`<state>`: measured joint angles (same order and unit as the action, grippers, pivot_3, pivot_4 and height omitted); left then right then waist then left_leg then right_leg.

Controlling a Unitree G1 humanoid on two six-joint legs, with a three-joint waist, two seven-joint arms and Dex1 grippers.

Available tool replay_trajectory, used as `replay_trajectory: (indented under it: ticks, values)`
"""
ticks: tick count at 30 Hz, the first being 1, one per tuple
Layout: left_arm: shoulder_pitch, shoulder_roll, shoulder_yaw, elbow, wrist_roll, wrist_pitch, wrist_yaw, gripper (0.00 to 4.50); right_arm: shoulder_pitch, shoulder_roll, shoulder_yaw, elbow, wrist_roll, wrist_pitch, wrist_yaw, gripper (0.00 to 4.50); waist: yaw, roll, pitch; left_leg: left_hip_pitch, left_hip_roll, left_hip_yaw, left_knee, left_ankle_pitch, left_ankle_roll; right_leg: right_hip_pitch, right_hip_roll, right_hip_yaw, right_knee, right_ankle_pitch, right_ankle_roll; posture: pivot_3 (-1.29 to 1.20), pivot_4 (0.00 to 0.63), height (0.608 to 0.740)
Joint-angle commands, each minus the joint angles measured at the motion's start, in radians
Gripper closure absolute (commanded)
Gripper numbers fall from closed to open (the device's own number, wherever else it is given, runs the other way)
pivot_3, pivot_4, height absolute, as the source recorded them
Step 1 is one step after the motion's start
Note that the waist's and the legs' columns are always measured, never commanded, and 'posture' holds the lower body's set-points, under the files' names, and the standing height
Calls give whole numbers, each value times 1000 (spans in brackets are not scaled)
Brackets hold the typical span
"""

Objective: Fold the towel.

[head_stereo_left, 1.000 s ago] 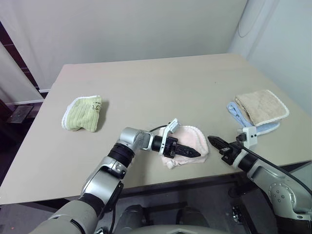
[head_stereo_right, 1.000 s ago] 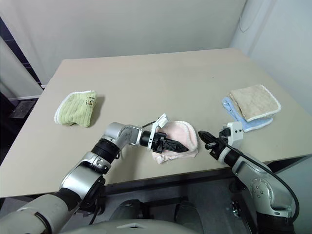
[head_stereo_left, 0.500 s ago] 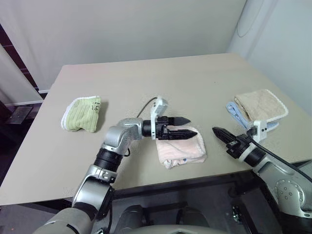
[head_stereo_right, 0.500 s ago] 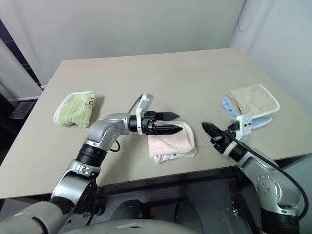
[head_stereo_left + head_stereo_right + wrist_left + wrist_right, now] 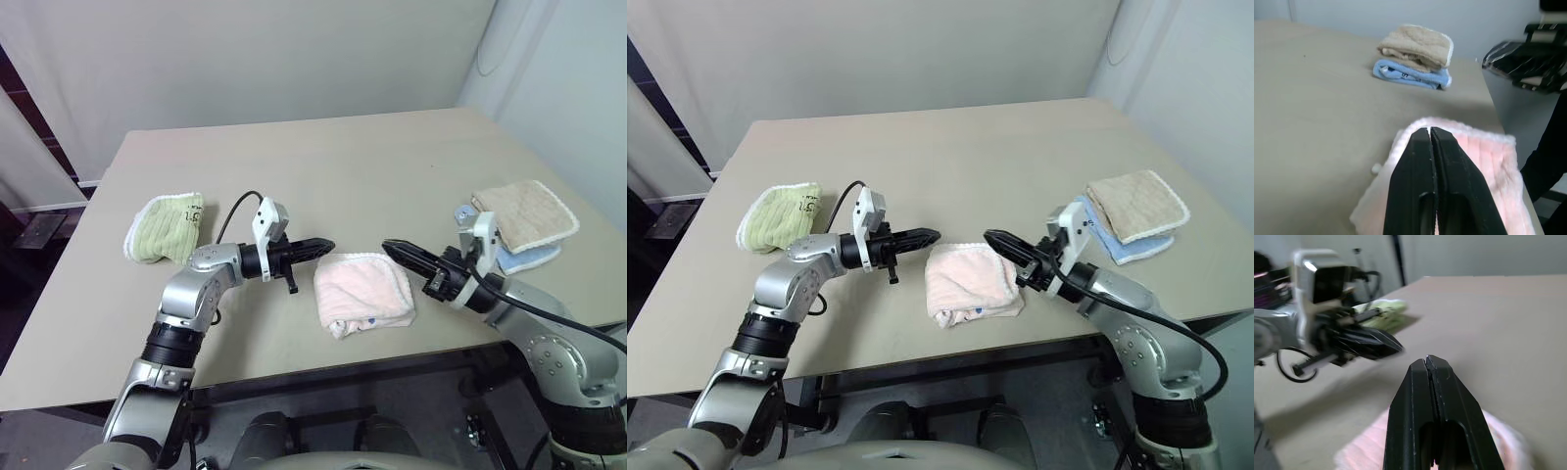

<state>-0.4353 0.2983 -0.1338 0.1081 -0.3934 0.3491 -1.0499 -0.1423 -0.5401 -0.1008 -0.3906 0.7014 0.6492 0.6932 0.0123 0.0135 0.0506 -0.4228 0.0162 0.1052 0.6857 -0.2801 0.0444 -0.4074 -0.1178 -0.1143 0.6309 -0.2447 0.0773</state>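
Pink towel folded into a compact pad, lying flat near the front edge of the beige surface, between the two grippers. Small dark mark visible at its front edge.

Left gripper raised above the surface, just left of the towel, pointing level toward the right, clear of the cloth. Left fingers pressed together, nothing between them.

Right gripper raised just right of the towel's far corner, pointing toward the left gripper, tips near each other over the towel's far edge but apart. Right fingers likewise pressed together, empty.

Green cloth bundled toward the left side of the surface, well apart from the towel. Beige cloth stacked on a blue cloth toward the right side, behind the right arm; in the left wrist view, same stack seen beyond the pink towel.
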Motion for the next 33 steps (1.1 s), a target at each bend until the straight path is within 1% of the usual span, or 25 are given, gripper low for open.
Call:
replay_trajectory:
  ticks: [1,4,7,9,12,14,16,17,18,19,24,27,28,30,33]
  values:
    - [29,-25,-36,22,11,-123,-70,4479,-4,-39,104,61,-102,-37,61,4500,4,0,0,0,0,0,0,0,0,0,0,0,0,0,0,0,0,720]
    - [41,-57,-51,86,-6,-116,-105,4479,-11,-14,144,181,-162,-81,68,4500,2,-1,0,0,0,0,0,0,0,0,-1,0,0,0,0,0,0,720]
    - [18,-85,-62,205,28,-162,-123,4479,-10,10,168,286,-207,-126,88,4500,0,-1,0,0,0,0,1,0,0,0,0,0,0,0,0,0,0,720]
    - [-3,-98,-77,307,74,-223,-123,4479,-3,30,189,341,-241,-156,90,4500,0,-1,0,0,0,0,1,0,0,0,0,0,1,0,0,0,0,720]
    - [-30,-109,-91,422,119,-300,-140,4479,3,58,199,363,-261,-170,90,4500,0,-1,-1,2,0,0,1,0,0,1,0,-1,1,0,0,0,0,720]
    - [-41,-110,-89,444,116,-295,-169,4479,7,59,197,344,-263,-163,96,4500,0,-1,-2,2,0,0,1,0,0,2,0,-1,1,0,0,0,0,720]
    - [-51,-106,-92,448,108,-272,-206,4138,9,55,181,326,-250,-153,105,4500,0,-2,-2,3,0,0,1,0,0,2,0,-1,1,0,0,0,0,720]
    - [-55,-107,-90,448,103,-265,-219,3875,6,53,173,321,-244,-148,107,4500,0,-2,-2,3,0,0,1,0,0,2,0,-1,1,0,0,0,0,720]
    - [-59,-109,-87,446,98,-252,-229,3512,1,51,167,317,-241,-144,108,4500,0,-2,-2,3,0,0,1,0,0,2,-1,-1,1,0,0,0,0,720]
    - [-61,-110,-85,443,97,-244,-234,3258,-1,48,162,308,-238,-140,111,4500,0,-2,-2,3,0,0,1,0,0,2,-1,-1,1,0,0,0,0,720]
    - [-61,-91,-63,378,79,-197,-245,1471,-10,46,91,224,-167,-88,104,4500,1,-2,-2,3,0,0,1,0,0,2,-1,0,1,0,0,0,0,720]
    - [-42,-8,-44,233,52,-87,-254,453,-7,44,10,142,-77,-27,76,4500,-1,-2,-2,2,0,-1,1,0,0,2,-1,0,1,1,0,0,0,720]
    - [-39,30,-26,179,25,-6,-247,63,-3,40,-13,118,-50,-3,64,4500,-3,-2,-2,2,1,-1,1,0,0,1,-1,0,1,1,0,0,0,720]
    - [-38,81,0,112,-20,127,-223,20,4,35,-39,90,-20,35,45,4500,-3,-2,-2,2,1,-1,1,0,0,1,-1,0,1,1,0,0,0,720]
    - [-48,193,33,23,-89,395,-191,20,14,39,-67,78,24,103,10,4500,-3,-2,-2,2,1,-1,1,0,0,1,-1,0,1,0,0,0,0,720]
